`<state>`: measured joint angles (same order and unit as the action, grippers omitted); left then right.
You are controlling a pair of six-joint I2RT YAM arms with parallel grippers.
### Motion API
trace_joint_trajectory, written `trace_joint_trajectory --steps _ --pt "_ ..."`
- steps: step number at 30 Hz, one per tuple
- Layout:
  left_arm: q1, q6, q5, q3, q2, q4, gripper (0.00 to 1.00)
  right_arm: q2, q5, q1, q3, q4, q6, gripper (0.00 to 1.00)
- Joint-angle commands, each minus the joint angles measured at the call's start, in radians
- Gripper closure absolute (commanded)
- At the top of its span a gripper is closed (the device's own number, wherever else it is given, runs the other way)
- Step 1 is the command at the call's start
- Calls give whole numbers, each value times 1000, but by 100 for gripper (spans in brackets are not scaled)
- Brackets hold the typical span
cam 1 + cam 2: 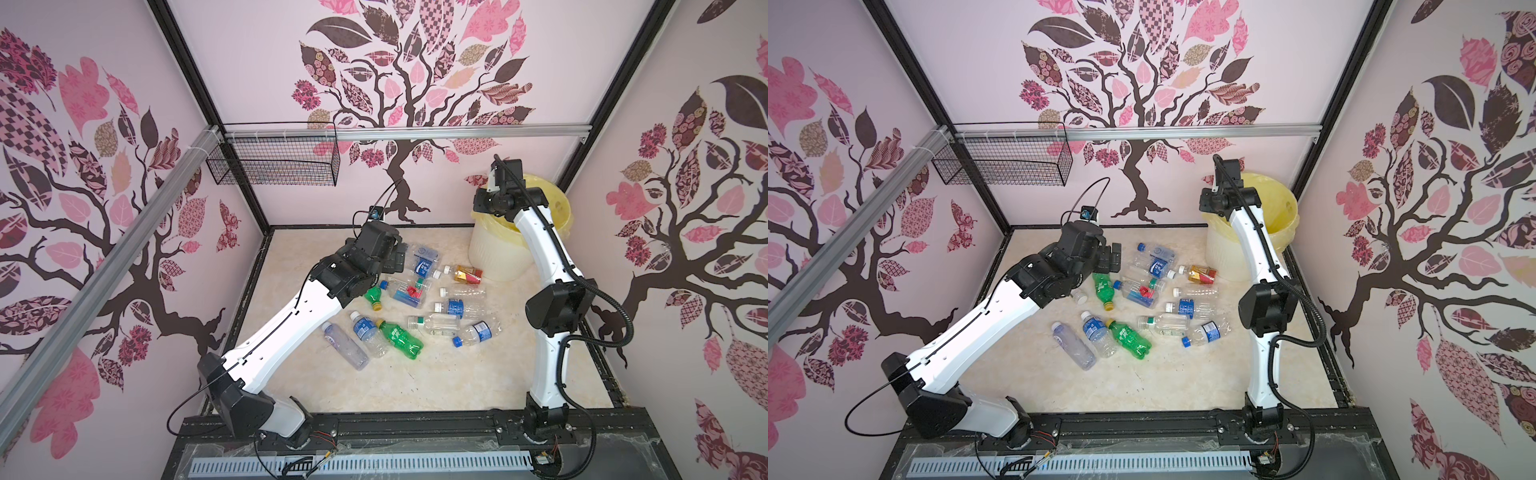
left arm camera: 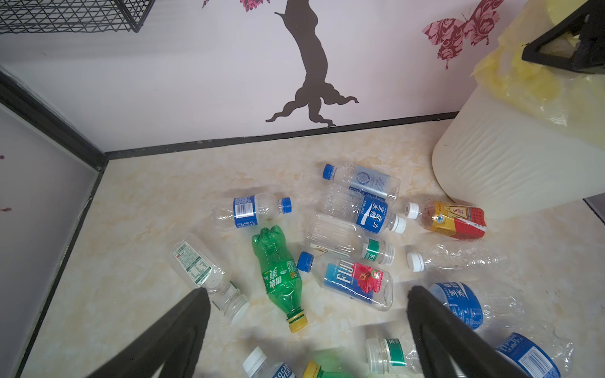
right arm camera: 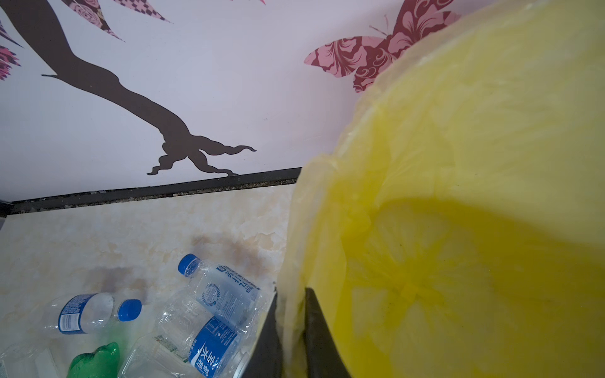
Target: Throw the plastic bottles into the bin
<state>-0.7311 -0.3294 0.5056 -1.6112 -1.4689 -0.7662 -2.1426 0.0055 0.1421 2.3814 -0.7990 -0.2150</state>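
Note:
Several plastic bottles (image 1: 419, 299) lie scattered on the marble floor: mostly clear with blue labels, two green ones (image 1: 401, 338) (image 2: 278, 275), and a red-gold one (image 1: 467, 274) beside the bin. The bin (image 1: 494, 253), white, ribbed and lined with a yellow bag, stands at the back right. My left gripper (image 2: 309, 291) hangs open above the pile, and nothing is between its fingers (image 2: 193, 314). My right gripper (image 3: 291, 293) is shut on the bin's bag-covered rim (image 3: 327, 183), one finger inside and one outside.
A black wire mesh basket (image 1: 274, 160) hangs on the back wall at the upper left. Walls enclose the floor on three sides. Bare floor (image 1: 436, 386) lies in front of the bottles, towards the arm bases.

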Motion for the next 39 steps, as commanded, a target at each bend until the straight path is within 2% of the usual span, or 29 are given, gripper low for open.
trace_joint_trajectory --steps 1,7,10,14,18,25,32,35,39 --pt "4 -36 19 -23 7 -19 3 -45 -46 0 -1 43 -51 75" --pt "9 -121 29 -8 36 -77 3 -48 -25 1 9 15 -56 57" --pt "11 -133 21 9 53 -85 3 -68 -17 2 67 -18 -63 52" --pt "12 -171 14 42 77 -93 3 -83 -3 3 155 -56 -75 34" --pt "13 -179 29 55 84 -100 3 -45 13 5 169 -57 -89 1" --pt "25 -183 41 10 49 -146 3 42 12 16 150 -76 -147 1" --pt "39 -250 124 29 46 -245 3 189 9 107 44 -86 -172 0" --pt "49 -328 158 17 48 -343 3 258 28 175 -28 -97 -178 1" --pt "129 -493 53 68 96 -437 3 335 86 294 -141 -103 -168 0"
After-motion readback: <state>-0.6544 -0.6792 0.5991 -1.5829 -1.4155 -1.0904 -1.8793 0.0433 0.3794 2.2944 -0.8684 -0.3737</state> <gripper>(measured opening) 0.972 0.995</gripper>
